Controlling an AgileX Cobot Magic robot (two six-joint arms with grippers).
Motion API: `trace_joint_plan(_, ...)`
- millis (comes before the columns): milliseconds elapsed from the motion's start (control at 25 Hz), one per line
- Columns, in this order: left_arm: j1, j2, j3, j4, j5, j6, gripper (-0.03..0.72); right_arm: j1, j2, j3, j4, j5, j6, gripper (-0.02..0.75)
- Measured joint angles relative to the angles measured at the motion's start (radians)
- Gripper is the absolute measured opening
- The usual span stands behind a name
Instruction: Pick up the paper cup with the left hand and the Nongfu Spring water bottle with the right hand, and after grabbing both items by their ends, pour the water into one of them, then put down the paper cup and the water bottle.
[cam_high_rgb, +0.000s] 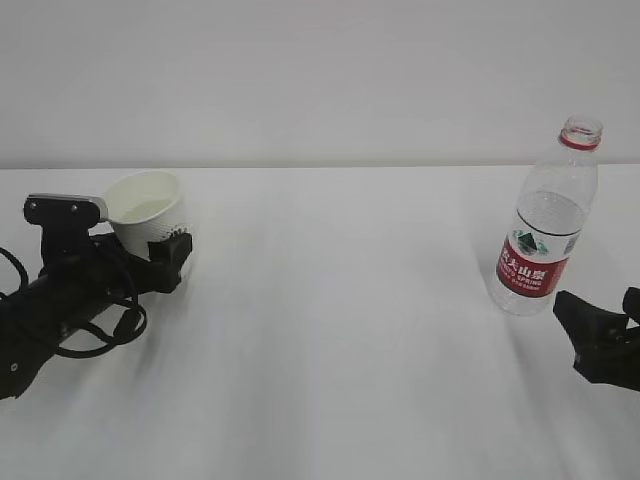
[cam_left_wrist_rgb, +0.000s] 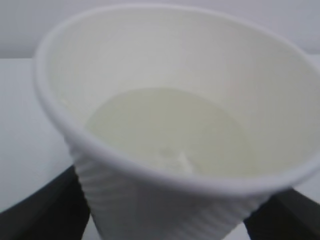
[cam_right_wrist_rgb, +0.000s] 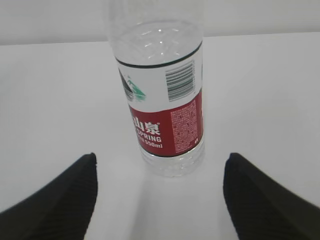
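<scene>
The right gripper (cam_right_wrist_rgb: 160, 200) stands open, clear of the Nongfu Spring water bottle (cam_right_wrist_rgb: 162, 105). The left gripper (cam_left_wrist_rgb: 165, 215), fingers spread beside the paper cup (cam_left_wrist_rgb: 175, 125), should close on it, avoiding tipping its water (cam_left_wrist_rgb: 170, 130).

A lab-like test setup: a bare white table (cam_high_rgb: 330, 330) against a plain white wall (cam_high_rgb: 300, 70).

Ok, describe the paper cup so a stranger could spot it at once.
On the white table, look to the far left, at the tip of the black left arm. The paper cup sits there, tilted: short, white, ribbed, liquid inside, unlike the tall clear red-labelled bottle.
</scene>
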Motion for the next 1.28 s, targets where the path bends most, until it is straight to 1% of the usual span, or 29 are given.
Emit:
trace_joint_plan(160,0.000,0.000,0.002,0.000,-0.007,-0.012,0.657,0.000,0.000,0.000,0.002,0.000,0.000,0.590)
trace_joint_plan(400,0.000,0.000,0.002,0.000,-0.009,-0.014,0.580,0.000,0.000,0.000,0.002,0.000,0.000,0.589)
trace_joint_plan(480,0.000,0.000,0.002,0.000,-0.009,-0.014,0.591,0.000,0.000,0.000,0.002,0.000,0.000,0.589)
trace_joint_plan(560,0.000,0.000,0.003,0.004,-0.009,-0.014,0.645,0.000,0.000,0.000,0.002,0.000,0.000,0.589)
trace_joint_plan(680,0.000,0.000,0.003,0.011,-0.011,-0.030,0.682,0.000,0.000,0.000,0.002,0.000,0.000,0.589)
trace_joint_plan(1000,0.000,0.000,0.006,0.034,-0.012,-0.043,0.692,0.000,0.000,0.000,0.002,0.000,0.000,0.589)
trace_joint_plan(1280,0.000,0.000,0.043,0.049,-0.017,-0.043,0.692,0.000,0.000,0.000,0.002,0.000,0.000,0.589)
